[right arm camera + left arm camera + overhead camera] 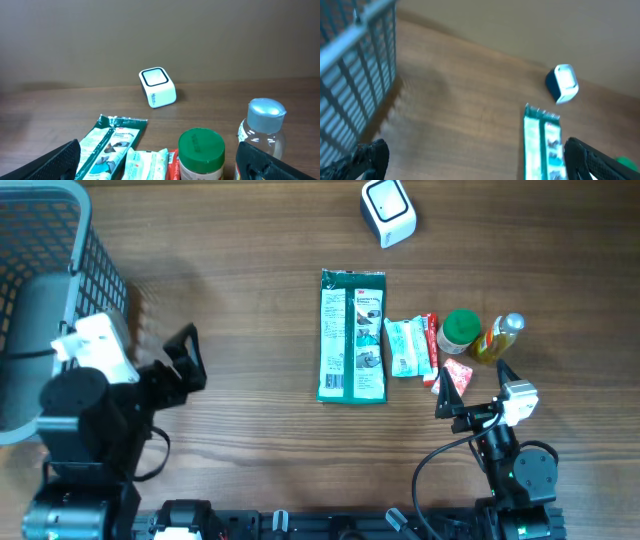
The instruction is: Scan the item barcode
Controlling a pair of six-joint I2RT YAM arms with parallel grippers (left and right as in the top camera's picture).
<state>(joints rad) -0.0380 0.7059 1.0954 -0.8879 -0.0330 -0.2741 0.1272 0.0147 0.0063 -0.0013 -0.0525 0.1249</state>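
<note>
Two grippers are shown with jaws spread wide, nothing held. The right gripper [474,380] is placed toward the tabletop's near right corner, just in front of a row of items: green packet [352,336], wipes pack [403,346], green-capped jar [460,330] and bottle [497,338]. A red packet [457,377] looks close to one finger from above. The barcode scanner [388,211] is set near the far edge, well apart. The left gripper [190,358] is seen beside the basket [105,270].
</note>
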